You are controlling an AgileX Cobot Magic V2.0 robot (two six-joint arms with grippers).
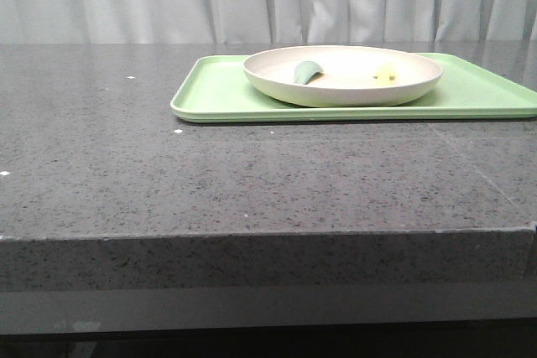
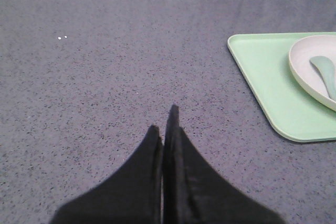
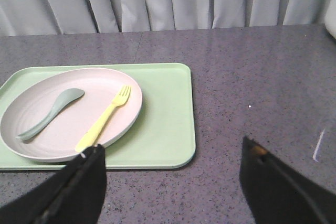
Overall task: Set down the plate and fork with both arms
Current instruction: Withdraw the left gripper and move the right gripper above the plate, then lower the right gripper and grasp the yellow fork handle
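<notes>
Right pincer is spread wide and empty over the table near the tray; left pincer is pinched closed on nothing, well away. To go well, right should likely come down on the fork handle, left take the plate rim. Plate sits on the tray, holding fork and a grey-green spoon side by side.

Matte plate, speckled stone table
</notes>
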